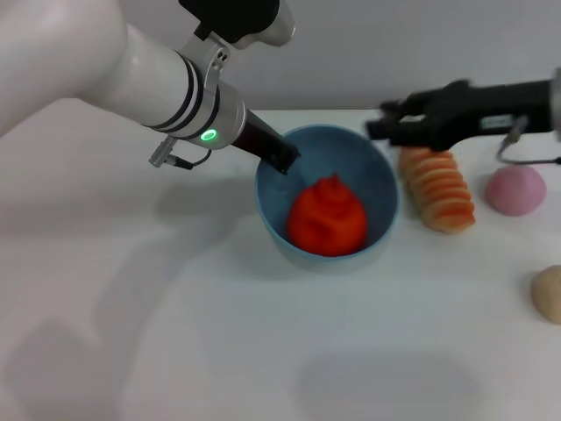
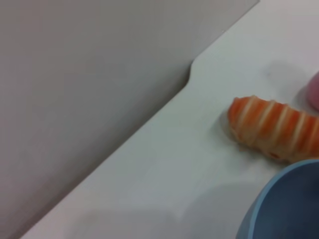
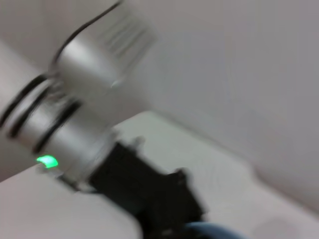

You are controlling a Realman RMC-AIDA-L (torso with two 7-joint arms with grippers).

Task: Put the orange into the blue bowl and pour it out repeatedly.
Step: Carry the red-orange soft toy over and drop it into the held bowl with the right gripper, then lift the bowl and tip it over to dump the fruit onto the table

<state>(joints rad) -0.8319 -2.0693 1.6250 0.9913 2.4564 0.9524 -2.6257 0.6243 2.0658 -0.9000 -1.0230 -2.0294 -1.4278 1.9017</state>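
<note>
Inside blue bowl (image 1: 382, 189): orange (image 1: 327, 219), loaded; pouring remains. Left gripper (image 1: 282, 159) clamps the rim at ten o'clock; right gripper (image 1: 379, 128), in the air right of the bowl, opening.

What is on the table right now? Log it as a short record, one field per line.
orange: inside the blue bowl, resting on its bottom
blue bowl: upright on the table, mid-scene
left gripper: at the bowl's far-left rim
right gripper: in the air above the striped loaf, right of the bowl
striped loaf: lying just right of the bowl
pink ball: right of the loaf
tan ball: at the right edge, nearer the robot
</note>
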